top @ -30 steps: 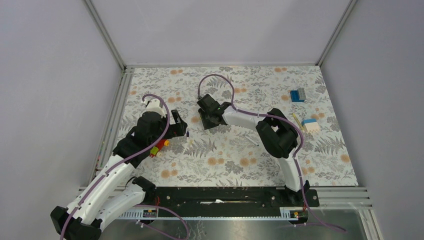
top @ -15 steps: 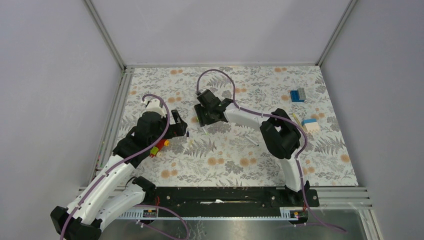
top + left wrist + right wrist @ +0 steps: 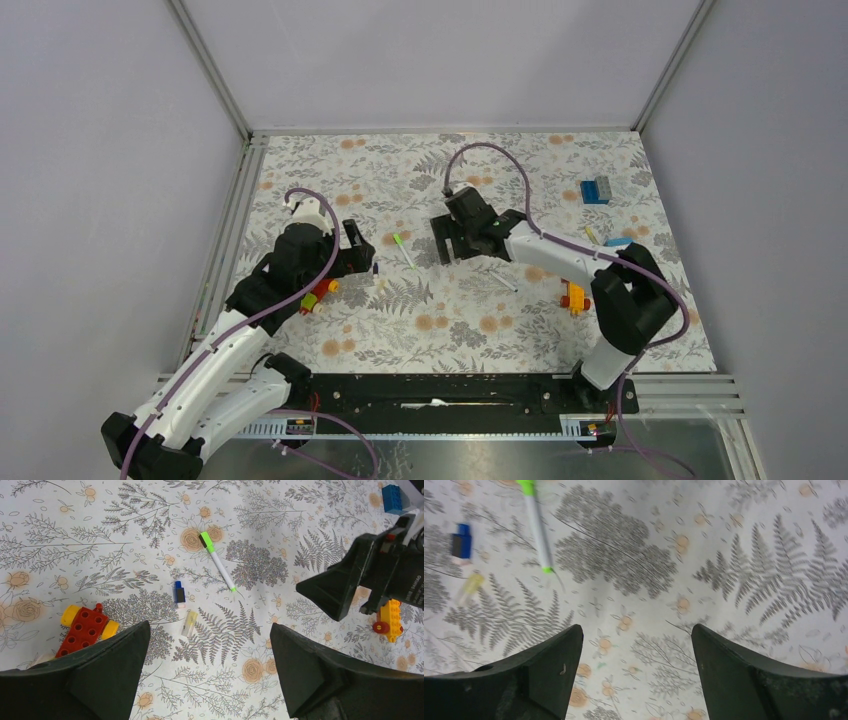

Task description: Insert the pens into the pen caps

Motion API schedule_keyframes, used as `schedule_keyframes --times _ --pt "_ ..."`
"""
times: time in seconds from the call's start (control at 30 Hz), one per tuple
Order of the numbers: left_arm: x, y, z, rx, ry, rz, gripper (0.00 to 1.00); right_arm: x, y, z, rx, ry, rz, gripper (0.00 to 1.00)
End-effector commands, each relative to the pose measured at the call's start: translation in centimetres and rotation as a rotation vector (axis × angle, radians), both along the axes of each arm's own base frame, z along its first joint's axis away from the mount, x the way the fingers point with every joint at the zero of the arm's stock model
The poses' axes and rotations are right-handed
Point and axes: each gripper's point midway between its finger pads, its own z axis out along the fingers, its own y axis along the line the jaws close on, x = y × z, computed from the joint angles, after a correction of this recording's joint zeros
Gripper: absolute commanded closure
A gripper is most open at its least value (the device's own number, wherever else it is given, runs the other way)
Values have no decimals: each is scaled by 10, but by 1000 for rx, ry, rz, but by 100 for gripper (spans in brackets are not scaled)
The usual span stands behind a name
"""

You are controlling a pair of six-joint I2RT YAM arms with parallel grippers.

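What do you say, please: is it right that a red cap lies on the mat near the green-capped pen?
Not quite. The cap lying on the mat near the green-capped pen is dark blue, not red, as the left wrist view shows.

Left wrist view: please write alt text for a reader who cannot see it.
A white pen, green at both ends, lies on a floral tablecloth beyond the open left tool. Nearer lie a small blue cap and a pale yellowish piece; a red and yellow toy brick is at the picture's left, the right tool at its right.
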Motion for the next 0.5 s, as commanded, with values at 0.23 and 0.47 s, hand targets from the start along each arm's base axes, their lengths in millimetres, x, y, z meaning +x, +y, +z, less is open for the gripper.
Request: schedule_keyframes --times 0.23,0.47 --pt "3 -4 9 -21 -41 -18 1 -18 -85 -16 24 14 -222 14" --pt "2 -5 9 -27 -38 -21 1 -27 -103 -31 14 43 -271 18"
